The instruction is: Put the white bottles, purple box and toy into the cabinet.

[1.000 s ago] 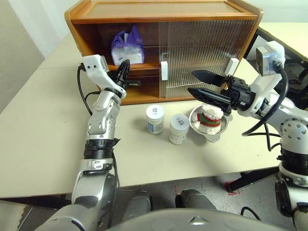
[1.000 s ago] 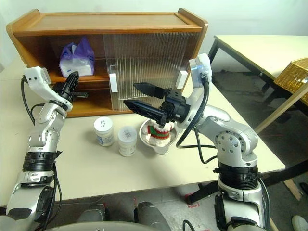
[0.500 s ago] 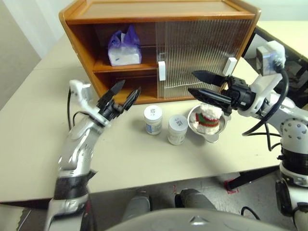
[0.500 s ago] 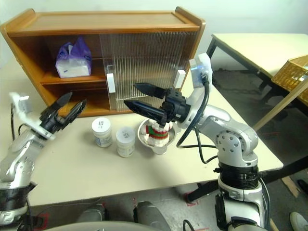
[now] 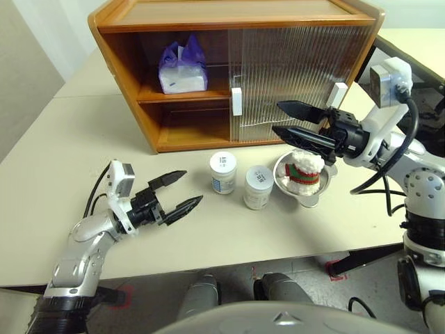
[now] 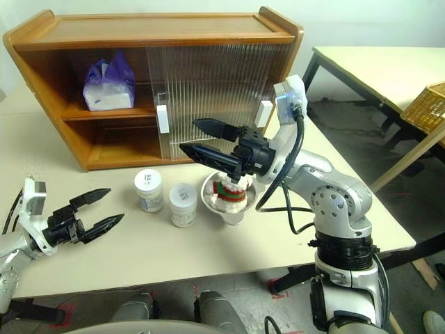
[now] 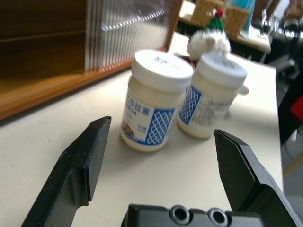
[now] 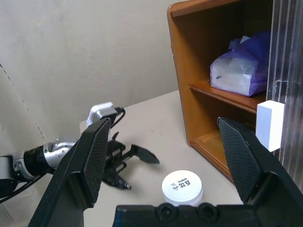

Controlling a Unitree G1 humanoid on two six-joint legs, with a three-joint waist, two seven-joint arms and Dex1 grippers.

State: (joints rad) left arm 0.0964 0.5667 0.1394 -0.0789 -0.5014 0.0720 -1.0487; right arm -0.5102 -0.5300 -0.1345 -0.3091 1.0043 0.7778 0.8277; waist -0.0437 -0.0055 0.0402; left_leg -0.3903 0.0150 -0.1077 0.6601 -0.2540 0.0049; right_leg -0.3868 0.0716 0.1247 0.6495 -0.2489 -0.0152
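Head cams: the purple box (image 5: 183, 67) already sits on the cabinet (image 5: 236, 17) upper shelf, left side where the door is slid away. The two bottles (image 5: 223, 172) (image 5: 258, 186) stand side by side on the table (image 5: 55, 167) in front of the cabinet, not touching, with the toy (image 5: 304, 169) in a metal bowl (image 5: 281, 179) just right of them. Left gripper (image 5: 179, 193) is low over the table, left of the bottles, fingers spread and empty. Right gripper (image 5: 287, 119) hangs above the bowl, also spread wide, nothing in it.

Left wrist cam gets what the head can't: the blue lattice labels on the bottles, seen between the parted fingers (image 7: 90, 153), and the toy's hat poking up behind them.

Right wrist cam looks sideways past its own spread fingers (image 8: 92, 156) at the box on its shelf, one bottle lid (image 8: 182, 187), and the left gripper (image 8: 135, 165) beyond it.
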